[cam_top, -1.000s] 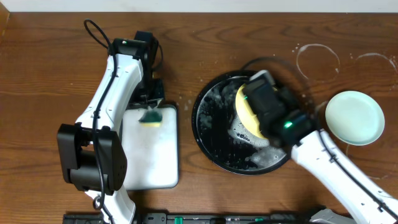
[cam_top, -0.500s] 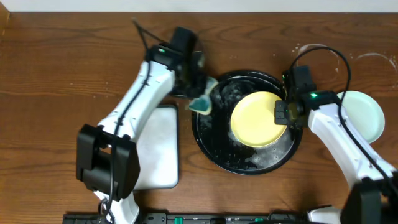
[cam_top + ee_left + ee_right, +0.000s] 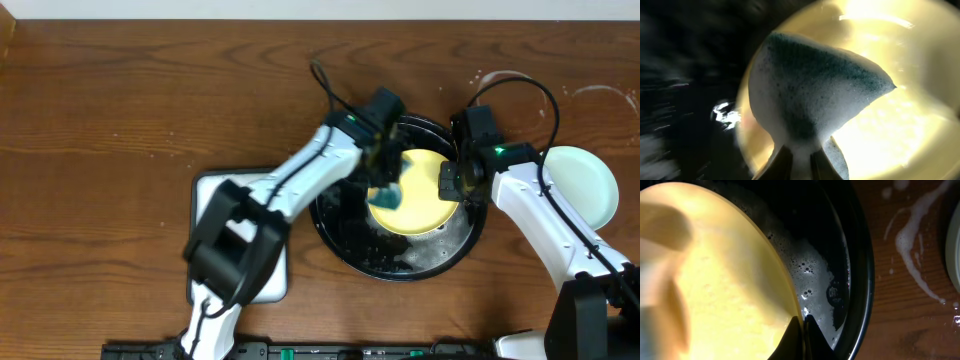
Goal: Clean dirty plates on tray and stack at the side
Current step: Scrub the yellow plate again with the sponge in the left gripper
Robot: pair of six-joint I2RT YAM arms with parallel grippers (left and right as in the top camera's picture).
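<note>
The yellow plate lies in the black tray, which is wet with foam. My right gripper is shut on the plate's right rim; the right wrist view shows the rim pinched between the fingers, with the plate and the tray around them. My left gripper is shut on a foamy green sponge and presses it on the plate's left part; the left wrist view shows the gripper, the sponge and the plate. A mint-green plate lies on the tabletop to the right.
A white rectangular tray lies left of the black tray, partly under my left arm. Whitish water rings mark the wood at the back right. Soap foam streaks lie on the wood beside the black tray.
My left arm has swung right with the sponge, from the black tray's left rim onto the yellow plate. My right gripper has kept its hold on the plate's rim.
</note>
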